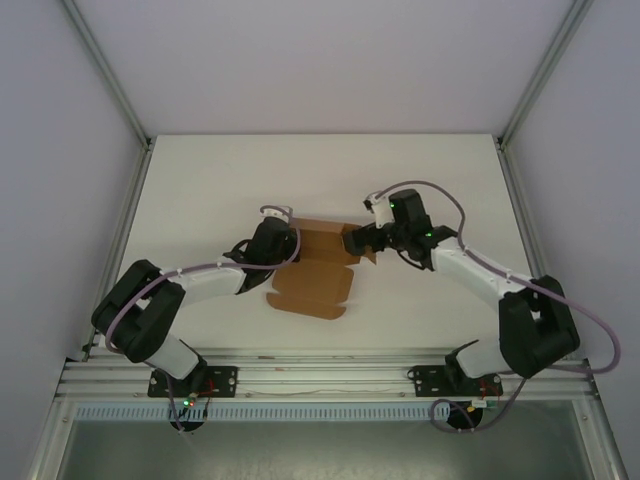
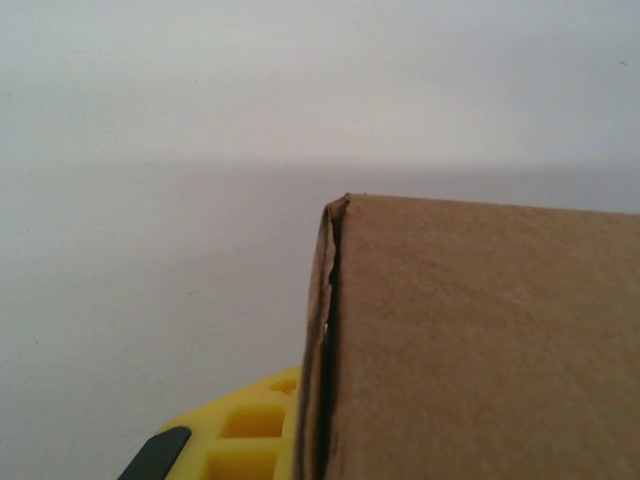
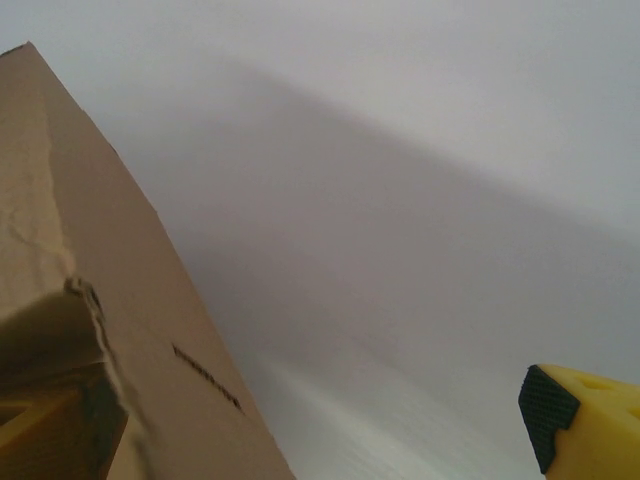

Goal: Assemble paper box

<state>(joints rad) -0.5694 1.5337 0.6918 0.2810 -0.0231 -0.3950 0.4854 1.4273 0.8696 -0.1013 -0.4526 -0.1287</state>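
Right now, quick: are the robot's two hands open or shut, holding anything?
Left gripper: shut on a wall of the paper box.
Right gripper: open wide, holding nothing.

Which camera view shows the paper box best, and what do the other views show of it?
The top external view: most of the paper box shows, all but parts of its sides behind the grippers, on the table. The left wrist view gives one wall and a folded edge, close up; the right wrist view, a slanted panel with a slot.
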